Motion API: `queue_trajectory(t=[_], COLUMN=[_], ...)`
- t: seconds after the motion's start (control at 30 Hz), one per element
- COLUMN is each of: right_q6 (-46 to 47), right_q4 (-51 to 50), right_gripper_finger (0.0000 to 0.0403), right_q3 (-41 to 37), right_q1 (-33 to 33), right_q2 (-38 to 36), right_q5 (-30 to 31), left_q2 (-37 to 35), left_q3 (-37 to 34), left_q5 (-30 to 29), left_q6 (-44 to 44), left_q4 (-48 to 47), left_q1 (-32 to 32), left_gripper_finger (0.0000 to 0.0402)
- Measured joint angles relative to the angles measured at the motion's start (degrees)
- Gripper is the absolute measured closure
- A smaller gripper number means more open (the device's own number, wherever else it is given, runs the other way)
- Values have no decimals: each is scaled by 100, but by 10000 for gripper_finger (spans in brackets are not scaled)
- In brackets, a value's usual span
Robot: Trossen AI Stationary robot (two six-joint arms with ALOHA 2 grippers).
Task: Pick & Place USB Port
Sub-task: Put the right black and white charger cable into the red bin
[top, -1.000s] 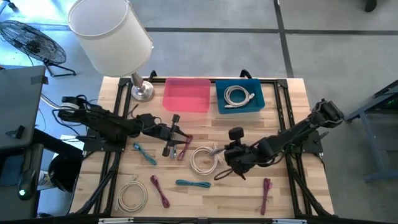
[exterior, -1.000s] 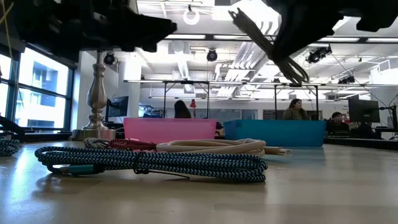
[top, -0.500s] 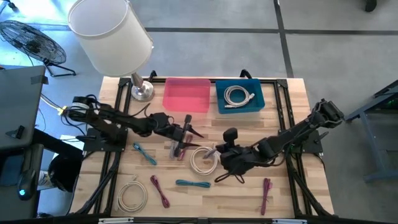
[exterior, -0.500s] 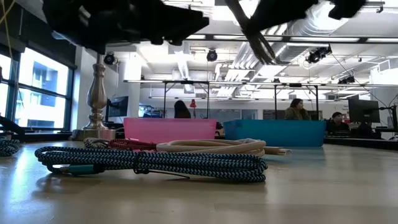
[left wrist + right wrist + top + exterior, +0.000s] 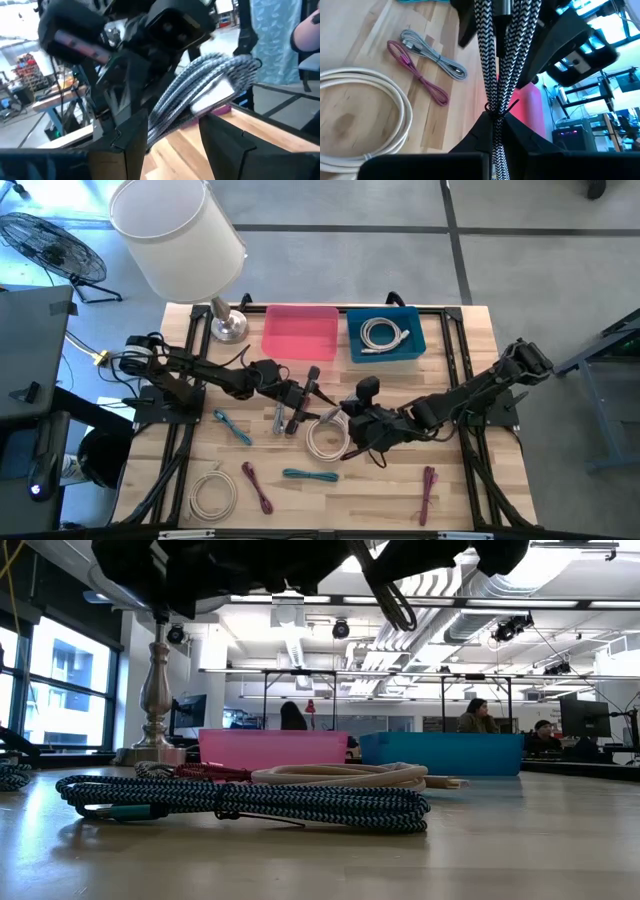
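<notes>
My right gripper (image 5: pixel 494 125) is shut on a black-and-white braided cable bundle (image 5: pixel 492 55), held in the air over the table's middle (image 5: pixel 335 408). My left gripper (image 5: pixel 172 145) is open. Its two fingers stand on either side of the bundle's free end (image 5: pixel 205 92); I cannot tell whether they touch it. In the high view the left gripper (image 5: pixel 308 392) meets the right gripper (image 5: pixel 345 418) just in front of the pink bin (image 5: pixel 300 332). In the low view the bundle (image 5: pixel 385 590) shows high above the table. My right gripper pinches the bundle between its two fingers at the thin tie around it (image 5: pixel 493 109). The bundle reaches on beyond the fingertips toward the left gripper. It is lifted clear of the table.
A blue bin (image 5: pixel 400 358) with a white cable stands beside the pink bin at the far edge, and a lamp (image 5: pixel 228 325) at the far left. On the table lie a white coil (image 5: pixel 325 438), grey and red cables (image 5: pixel 285 420), teal cables (image 5: pixel 232 425), magenta cables (image 5: pixel 428 490) and a beige coil (image 5: pixel 212 492).
My left gripper has gone toward the table's right edge, up to the right gripper. My right gripper has carried the braided bundle toward the table's left and far edges and higher, so that the bundle's free end now lies between the left fingers.
</notes>
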Motion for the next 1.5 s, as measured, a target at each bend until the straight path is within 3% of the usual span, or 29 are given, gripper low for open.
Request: queue_trajectory(t=[0.3, 0.47, 0.63, 0.8, 1.03, 1.2, 1.33, 1.5], right_q6=[0, -2, -2, 28, 371, 415, 434, 953], right_q4=[82, 91, 125, 134, 137, 54, -287, -801], right_gripper_finger=[390, 390, 390, 390, 310, 247, 221, 223], right_q3=[2, 2, 2, 2, 2, 2, 2, 2], right_q1=[-123, -194, -251, -255, -249, -126, -52, -28], right_q2=[0, 0, 0, 0, 0, 0, 0, -16], right_q5=[-212, -262, -464, -454, -602, -341, 200, 696], left_q2=[0, 0, 0, -2, -2, -2, -164, -916], left_q3=[-1, -1, -1, -1, -1, -1, -4, 95], left_q5=[85, 122, 57, -57, -46, -56, -495, -2602], left_q6=[33, 37, 200, 188, 184, 181, 284, 1145], left_q4=[132, 144, 148, 130, 90, 49, -562, -2840], left_q1=[-36, -34, -29, -34, -37, -41, -29, -26], left_gripper_finger=[240, 291, 380, 382, 382, 382, 382, 382])
